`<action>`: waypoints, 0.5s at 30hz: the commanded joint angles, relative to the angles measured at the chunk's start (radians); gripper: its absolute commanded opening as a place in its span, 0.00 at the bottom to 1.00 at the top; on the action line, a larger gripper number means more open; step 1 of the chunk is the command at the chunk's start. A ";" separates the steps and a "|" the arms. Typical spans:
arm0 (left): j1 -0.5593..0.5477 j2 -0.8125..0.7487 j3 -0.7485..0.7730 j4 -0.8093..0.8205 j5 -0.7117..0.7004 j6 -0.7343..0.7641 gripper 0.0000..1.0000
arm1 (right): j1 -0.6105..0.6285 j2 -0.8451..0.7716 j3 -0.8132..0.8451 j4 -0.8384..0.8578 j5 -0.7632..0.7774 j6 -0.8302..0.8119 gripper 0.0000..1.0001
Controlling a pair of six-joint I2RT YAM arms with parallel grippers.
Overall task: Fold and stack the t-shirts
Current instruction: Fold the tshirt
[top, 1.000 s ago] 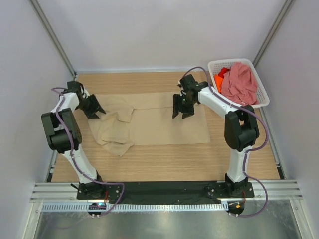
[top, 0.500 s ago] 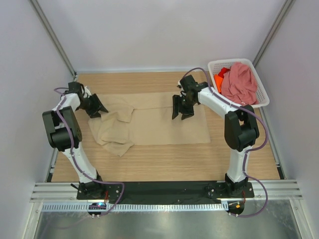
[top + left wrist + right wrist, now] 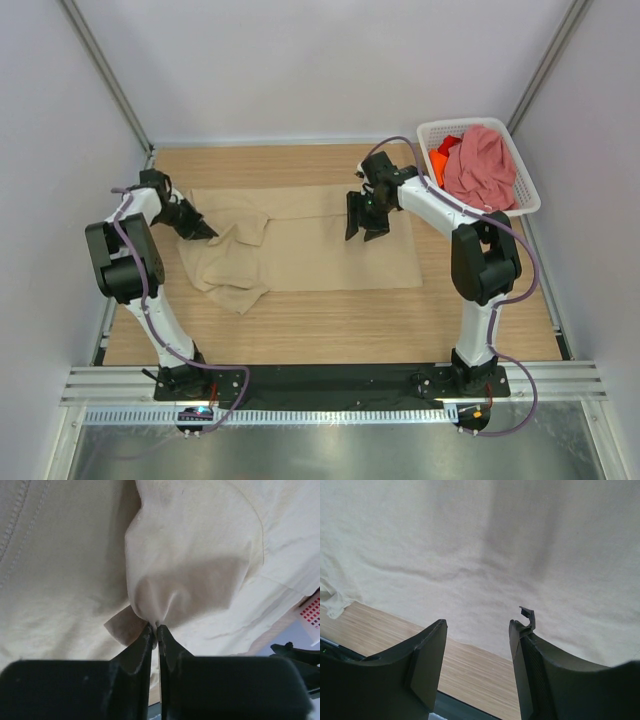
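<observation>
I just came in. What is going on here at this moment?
Two robot arms are working on shirts. A beige shirt lies spread on the table, with its left part rumpled. The left gripper is shut on a pinch of that rumpled cloth. The right gripper is open above the right part of the shirt and holds nothing. A pink shirt and an orange shirt lie unfolded in the basket at the far right corner.
</observation>
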 commanded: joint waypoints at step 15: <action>0.015 -0.054 0.027 -0.079 -0.078 -0.087 0.42 | 0.121 0.106 0.158 0.260 -0.221 0.171 0.70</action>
